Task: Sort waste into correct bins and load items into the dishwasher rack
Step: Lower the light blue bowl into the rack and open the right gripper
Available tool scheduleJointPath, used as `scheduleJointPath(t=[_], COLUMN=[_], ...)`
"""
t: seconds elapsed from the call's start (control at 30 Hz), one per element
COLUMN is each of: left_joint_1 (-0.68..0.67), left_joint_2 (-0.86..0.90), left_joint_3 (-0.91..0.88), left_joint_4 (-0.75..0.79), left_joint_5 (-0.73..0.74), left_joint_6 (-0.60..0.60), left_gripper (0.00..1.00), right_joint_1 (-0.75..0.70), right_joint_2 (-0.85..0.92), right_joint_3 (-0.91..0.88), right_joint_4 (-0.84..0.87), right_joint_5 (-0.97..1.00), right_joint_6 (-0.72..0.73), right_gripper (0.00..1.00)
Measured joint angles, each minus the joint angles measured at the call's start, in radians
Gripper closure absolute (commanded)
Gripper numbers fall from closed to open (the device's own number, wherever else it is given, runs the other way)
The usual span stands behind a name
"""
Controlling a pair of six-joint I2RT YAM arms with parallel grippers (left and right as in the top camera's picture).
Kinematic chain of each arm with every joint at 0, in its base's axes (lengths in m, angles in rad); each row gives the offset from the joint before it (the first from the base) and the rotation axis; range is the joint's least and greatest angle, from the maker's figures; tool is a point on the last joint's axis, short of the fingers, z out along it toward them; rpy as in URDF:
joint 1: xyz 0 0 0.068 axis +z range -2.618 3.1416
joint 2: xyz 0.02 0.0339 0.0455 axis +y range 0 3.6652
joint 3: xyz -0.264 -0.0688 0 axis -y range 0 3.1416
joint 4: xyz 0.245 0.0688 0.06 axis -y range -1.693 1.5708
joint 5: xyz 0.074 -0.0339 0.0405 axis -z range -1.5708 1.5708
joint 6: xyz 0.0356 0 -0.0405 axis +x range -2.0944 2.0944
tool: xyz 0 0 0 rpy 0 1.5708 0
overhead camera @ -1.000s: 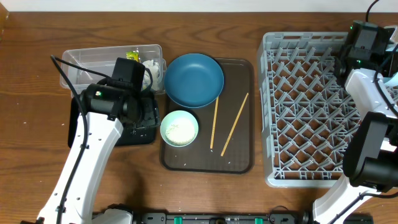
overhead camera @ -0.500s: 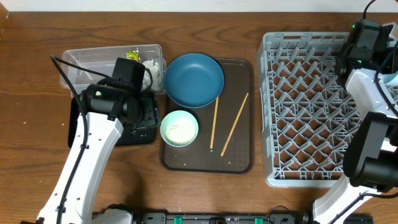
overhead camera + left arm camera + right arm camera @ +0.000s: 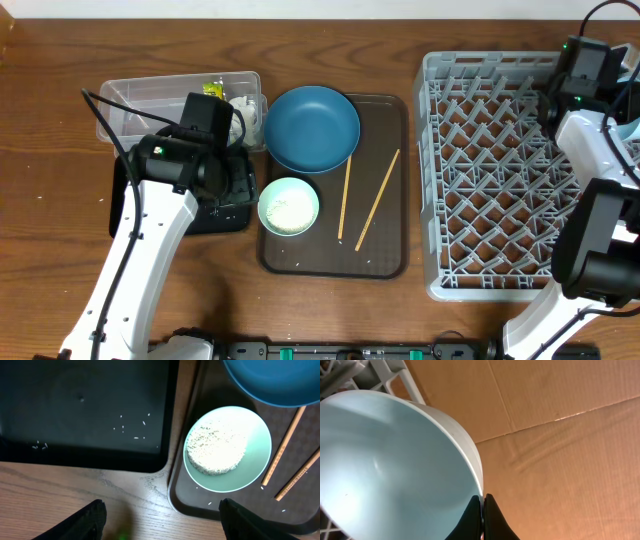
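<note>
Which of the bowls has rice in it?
The small pale-green bowl on the brown tray; the dark-blue bowl and the light-blue bowl show none.

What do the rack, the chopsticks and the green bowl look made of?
Rack: moulded plastic, matte light grey, judging by its uniform peg lattice. Chopsticks: wood or bamboo, pale tan with a dull, seemingly unvarnished surface. Green bowl: smooth, evenly coloured, with a soft sheen. It is probably melamine or glazed ceramic, but the look leaves that open.

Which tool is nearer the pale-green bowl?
Left. The left tool hangs open just beside the pale-green bowl; the right tool is at the far side of the rack, pinching the light-blue bowl.
</note>
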Motion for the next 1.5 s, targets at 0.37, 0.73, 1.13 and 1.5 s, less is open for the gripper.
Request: scheduleJointPath(t=[0.37,0.73,1.13,1.5], left_joint_1=[0.0,0.0,0.0,0.0], left_joint_2=[0.0,0.0,0.0,0.0], left_joint_3=[0.0,0.0,0.0,0.0], left_joint_4=[0.0,0.0,0.0,0.0], left_joint_5=[0.0,0.0,0.0,0.0], left_joint_6=[0.0,0.0,0.0,0.0], left_gripper=[0.24,0.24,0.24,0.24], right_joint_1=[0.066,0.107,0.105,0.107], right_joint_2=[0.013,0.013,-0.112,-0.471], right_joint_3=[0.001,0.011,0.002,0.002], right_joint_4=[-0.099,-0.386,-0.54,-0.619], right_joint_5=[0.016,0.004,-0.288,-0.698], right_joint_6=[0.073,0.283,0.413,0.457], right_gripper=[0.99,0.95,0.68,0.56])
